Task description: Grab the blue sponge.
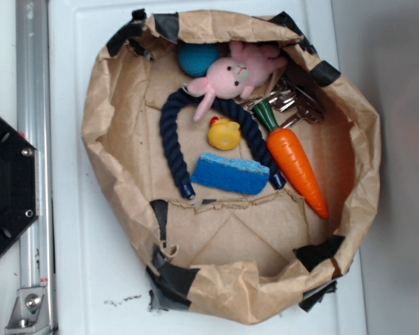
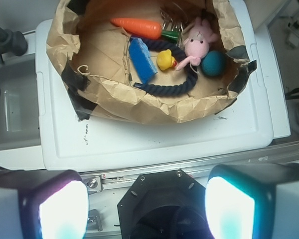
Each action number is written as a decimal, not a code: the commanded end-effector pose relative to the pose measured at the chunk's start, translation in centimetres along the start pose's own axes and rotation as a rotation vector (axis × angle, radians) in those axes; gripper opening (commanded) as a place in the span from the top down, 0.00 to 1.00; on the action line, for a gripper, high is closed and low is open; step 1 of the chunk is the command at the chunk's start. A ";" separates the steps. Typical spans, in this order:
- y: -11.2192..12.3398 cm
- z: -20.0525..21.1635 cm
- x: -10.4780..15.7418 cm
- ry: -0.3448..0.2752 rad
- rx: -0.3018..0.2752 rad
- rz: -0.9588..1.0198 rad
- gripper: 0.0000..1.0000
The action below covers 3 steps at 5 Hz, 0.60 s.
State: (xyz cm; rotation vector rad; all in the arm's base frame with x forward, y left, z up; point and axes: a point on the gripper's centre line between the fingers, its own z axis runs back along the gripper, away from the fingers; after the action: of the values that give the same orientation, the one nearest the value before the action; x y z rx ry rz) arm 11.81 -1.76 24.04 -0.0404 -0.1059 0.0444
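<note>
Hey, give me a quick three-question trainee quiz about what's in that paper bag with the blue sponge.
1. True or false: the blue sponge lies between the two ends of the navy rope toy.
2. Which toy lies nearest the sponge? A) yellow duck B) pink bunny C) teal ball
3. Fill in: the orange toy right of the sponge in the exterior view is a ____.

Key: 1 true; 2 A; 3 carrot.
</note>
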 end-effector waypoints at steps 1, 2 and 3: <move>0.0 0.0 0.0 0.000 0.000 0.000 0.00; 1.1 -0.2 5.1 -0.126 0.068 -0.006 0.00; 1.5 -4.1 9.7 -0.092 0.076 0.033 0.00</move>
State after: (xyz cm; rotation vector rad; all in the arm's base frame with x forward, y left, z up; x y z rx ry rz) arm 21.68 -0.55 19.42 0.0330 -0.1402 0.0642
